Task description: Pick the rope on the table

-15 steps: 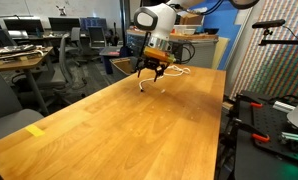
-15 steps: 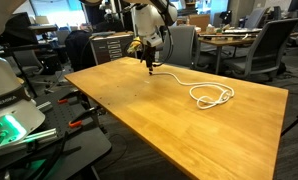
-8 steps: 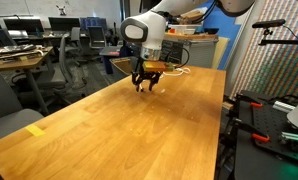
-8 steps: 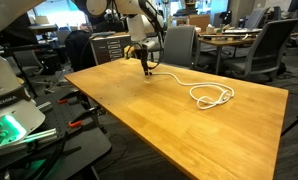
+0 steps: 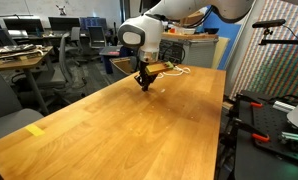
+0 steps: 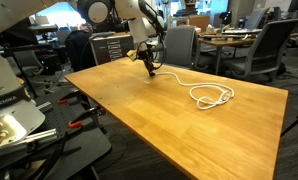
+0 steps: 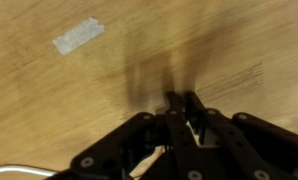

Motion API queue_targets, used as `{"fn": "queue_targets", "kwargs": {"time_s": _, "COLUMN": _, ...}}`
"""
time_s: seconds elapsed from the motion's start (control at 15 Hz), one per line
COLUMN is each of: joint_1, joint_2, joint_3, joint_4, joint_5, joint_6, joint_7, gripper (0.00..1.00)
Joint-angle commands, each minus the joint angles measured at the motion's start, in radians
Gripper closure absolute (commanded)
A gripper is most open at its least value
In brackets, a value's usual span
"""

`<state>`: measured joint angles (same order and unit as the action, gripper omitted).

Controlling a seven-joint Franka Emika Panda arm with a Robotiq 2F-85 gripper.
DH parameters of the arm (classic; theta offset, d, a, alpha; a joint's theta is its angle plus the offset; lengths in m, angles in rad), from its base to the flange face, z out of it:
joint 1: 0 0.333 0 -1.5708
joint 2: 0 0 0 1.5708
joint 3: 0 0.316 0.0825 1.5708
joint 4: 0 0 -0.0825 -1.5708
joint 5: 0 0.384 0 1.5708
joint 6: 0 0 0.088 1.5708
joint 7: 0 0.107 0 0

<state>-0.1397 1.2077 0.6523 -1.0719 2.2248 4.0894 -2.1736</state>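
Upper centre of frame, near far bench (image 6: 139,125) edge: end effector (image 6: 149,69) stood narrow, tips nearly together at one end of rope (image 6: 204,94); hold unconfirmed. Rope lay looped rightward. Step judged: grasp. Next: firm pinch, slow lift.

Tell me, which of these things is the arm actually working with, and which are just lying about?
Part of the job:
- the rope, white, lying looped on the table
- the fingers, close together and down at the rope's end

Just lying about:
- the yellow tape mark on the table
- the office chairs
- the office desks behind
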Motion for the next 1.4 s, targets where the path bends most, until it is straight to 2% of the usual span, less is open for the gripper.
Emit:
{"fn": "queue_targets", "kwargs": {"time_s": 0.0, "joint_1": 0.023, "joint_2": 0.066, "joint_3": 0.005, "joint_4": 0.135, "joint_5": -0.01, "joint_6": 0.065, "joint_7": -0.061, "gripper": 1.0}}
{"fn": "queue_targets", "kwargs": {"time_s": 0.2, "joint_1": 0.026, "joint_2": 0.065, "joint_3": 0.002, "joint_4": 0.155, "joint_5": -0.013, "joint_6": 0.087, "joint_7": -0.076, "gripper": 0.97}}
{"fn": "queue_targets", "kwargs": {"time_s": 0.33, "joint_1": 0.018, "joint_2": 0.015, "joint_3": -0.002, "joint_4": 0.116, "joint_5": -0.017, "joint_6": 0.105, "joint_7": -0.09, "gripper": 0.97}}
{"fn": "queue_targets", "kwargs": {"time_s": 0.4, "joint_1": 0.016, "joint_2": -0.045, "joint_3": -0.014, "joint_4": 0.069, "joint_5": 0.002, "joint_6": 0.079, "joint_7": -0.106, "gripper": 0.98}}
{"fn": "queue_targets", "kwargs": {"time_s": 0.67, "joint_1": 0.012, "joint_2": -0.187, "joint_3": 0.049, "joint_4": 0.02, "joint_5": 0.044, "joint_6": 0.015, "joint_7": -0.138, "gripper": 0.98}}
{"fn": "queue_targets", "kwargs": {"time_s": 1.13, "joint_1": 0.086, "joint_2": -0.464, "joint_3": 0.11, "joint_4": 0.011, "joint_5": 0.083, "joint_6": -0.11, "joint_7": -0.055, "gripper": 0.99}}
{"fn": "queue_targets", "kwargs": {"time_s": 1.27, "joint_1": 0.091, "joint_2": -0.549, "joint_3": 0.131, "joint_4": 0.003, "joint_5": 0.077, "joint_6": -0.143, "joint_7": 0.008, "gripper": 0.99}}
{"fn": "queue_targets", "kwargs": {"time_s": 1.33, "joint_1": 0.111, "joint_2": -0.587, "joint_3": 0.115, "joint_4": 0.03, "joint_5": 0.1, "joint_6": -0.142, "joint_7": 0.035, "gripper": 0.99}}
